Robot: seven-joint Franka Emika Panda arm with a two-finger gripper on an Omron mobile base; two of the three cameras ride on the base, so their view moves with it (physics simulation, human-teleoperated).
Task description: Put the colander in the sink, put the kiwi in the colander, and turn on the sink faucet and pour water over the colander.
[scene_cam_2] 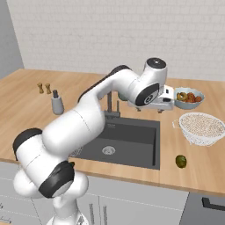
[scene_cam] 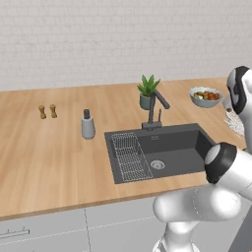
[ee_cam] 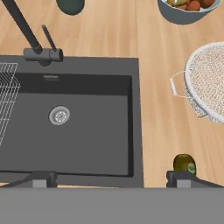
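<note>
- Presently, the gripper (scene_cam_2: 163,110) is held high over the right end of the sink (scene_cam_2: 132,143), jaws spread wide and nothing between them; both fingertips (ee_cam: 43,178) are seen far apart at the bottom of the hand view.
- The colander (scene_cam_2: 202,127) is found on the counter (scene_cam: 44,157) to the right of the sink, upright, well clear of the basin edge; it has not yet been placed.
- The kiwi (scene_cam_2: 180,161) is found on the counter in front of the colander, near the sink's right front corner, apart from both.
- The sink is noted empty save for a wire rack (scene_cam: 130,156) at its left end; the drain (ee_cam: 59,115) is uncovered.
- The faucet (scene_cam: 156,107) stands behind the basin, spout angled; no water is seen running.
- The fruit bowl (scene_cam_2: 189,97) lies behind the colander and is not to be disturbed.
- Step in hand is judged to be the approach to the colander; none of the task's steps is judged complete.
- It is advised that the hand be carried right and lowered over the near rim, with one finger inside and one outside the wall, since the bowl looks too wide to be spanned whole.
- The small side handle (ee_cam: 176,84) facing the sink may serve as an alternative hold.
- Closure is to be made squarely, as a thin rim is judged liable to tilt or slip.
- The kiwi should be cleared on the descent, and the colander set down right of the rack.
</note>
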